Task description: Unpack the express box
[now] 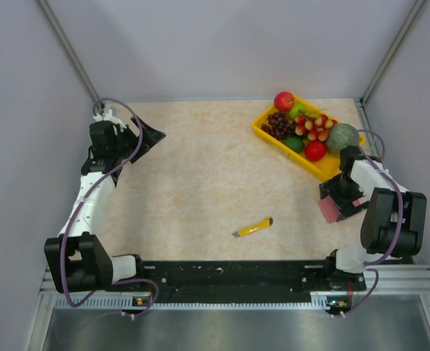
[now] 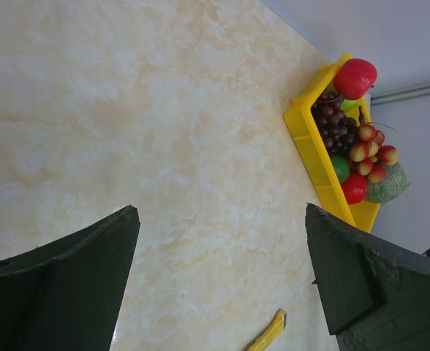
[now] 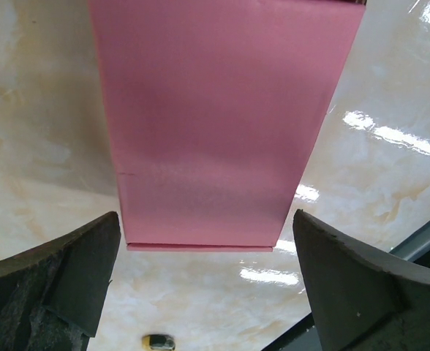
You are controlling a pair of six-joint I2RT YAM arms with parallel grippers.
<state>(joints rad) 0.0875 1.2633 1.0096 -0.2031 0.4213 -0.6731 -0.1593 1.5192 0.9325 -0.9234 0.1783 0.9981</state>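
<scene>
box: flat by the right edge, near the fruit tray | my right gripper: spread wide over it, gripping nothing | left gripper: wide open, empty, far-left corner | step: I should descend square and pinch both long sides evenly | writing: none readable, plain pink

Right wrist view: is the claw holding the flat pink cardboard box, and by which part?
Nothing is held yet. The right claw is open, its fingers flanking the near end of the flat pink cardboard box without gripping it.
</scene>
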